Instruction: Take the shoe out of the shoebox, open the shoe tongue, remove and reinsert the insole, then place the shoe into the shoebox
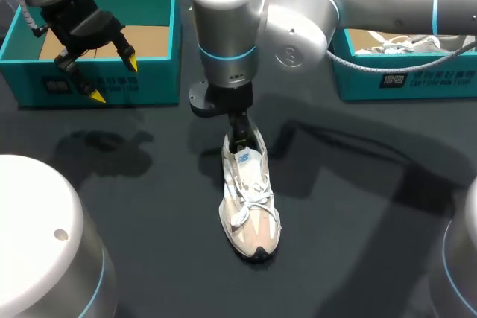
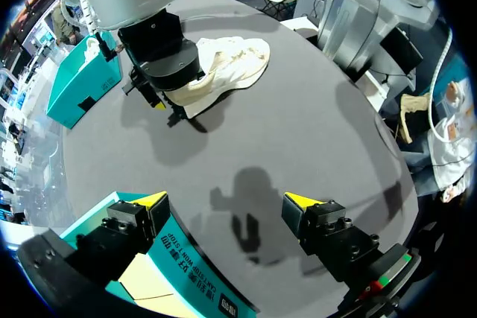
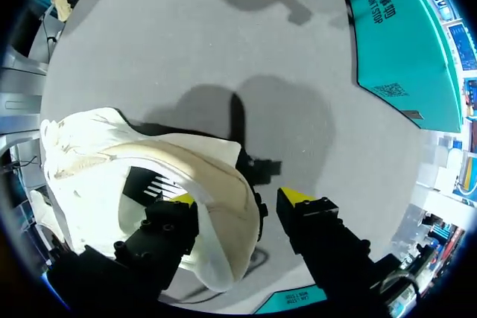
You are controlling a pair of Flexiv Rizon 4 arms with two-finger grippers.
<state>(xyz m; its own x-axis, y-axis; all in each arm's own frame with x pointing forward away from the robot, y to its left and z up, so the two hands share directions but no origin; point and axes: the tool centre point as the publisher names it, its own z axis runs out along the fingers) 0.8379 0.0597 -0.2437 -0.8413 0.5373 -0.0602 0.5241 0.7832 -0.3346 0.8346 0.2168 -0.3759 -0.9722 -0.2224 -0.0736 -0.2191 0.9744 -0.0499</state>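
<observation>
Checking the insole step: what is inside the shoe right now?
One finger of the right end effector sits inside the shoe, over a dark patch. The toe end is hidden under the upper, so the insole cannot be confirmed.

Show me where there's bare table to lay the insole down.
Two free patches: the table left of the shoe, below the left shoebox, and the wider stretch right of it, below the right shoebox. It is crowded between the boxes, where the right gripper stands at the shoe's heel. The left gripper hangs over the left shoebox's front.

Dark table (image 1: 358, 206), second teal box (image 1: 358, 83) at far right
</observation>
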